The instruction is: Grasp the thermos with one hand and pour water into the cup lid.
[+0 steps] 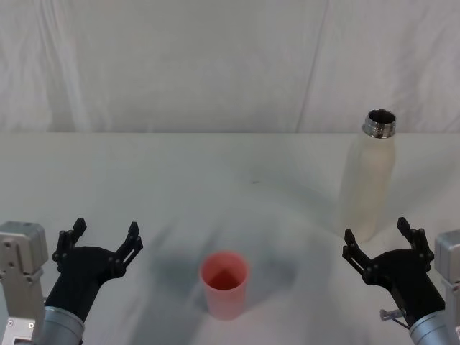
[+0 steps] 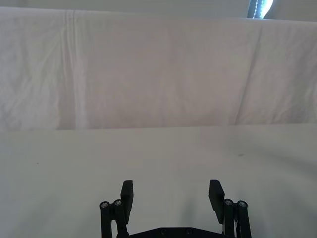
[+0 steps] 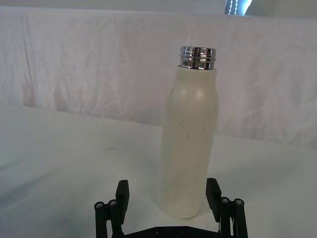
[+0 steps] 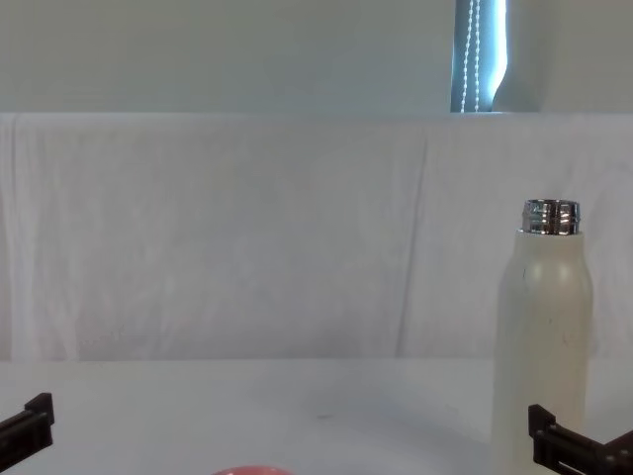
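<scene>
While thermos stands upright at right of frame, cup lid lower centre, right tool gapes empty just short of it. Matte, rigid, likely heavy: grip mid-body.

Chest view: cup lid cropped to its rim.

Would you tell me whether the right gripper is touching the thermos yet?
Apart. The head view shows the open right gripper just short of the upright thermos, with table between its fingertips and the base.
</scene>
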You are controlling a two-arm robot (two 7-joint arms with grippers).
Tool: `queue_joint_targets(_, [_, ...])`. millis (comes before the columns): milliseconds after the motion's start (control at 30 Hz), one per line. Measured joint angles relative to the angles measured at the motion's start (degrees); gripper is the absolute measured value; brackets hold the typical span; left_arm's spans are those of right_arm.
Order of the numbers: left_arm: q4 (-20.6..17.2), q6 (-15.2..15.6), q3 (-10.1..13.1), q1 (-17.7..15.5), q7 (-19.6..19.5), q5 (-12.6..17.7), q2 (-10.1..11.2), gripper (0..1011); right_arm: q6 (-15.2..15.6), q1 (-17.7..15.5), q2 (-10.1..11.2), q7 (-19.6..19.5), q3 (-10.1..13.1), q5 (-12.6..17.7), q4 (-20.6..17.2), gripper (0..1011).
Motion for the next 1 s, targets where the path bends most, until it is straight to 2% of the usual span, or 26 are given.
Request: queue_joint_targets(1000, [0.00,0.00,0.00,0.00,0.00,0.00,0.00,1001,0.00,0.00,0.00,0.00,0.00,0.00,0.00,1000])
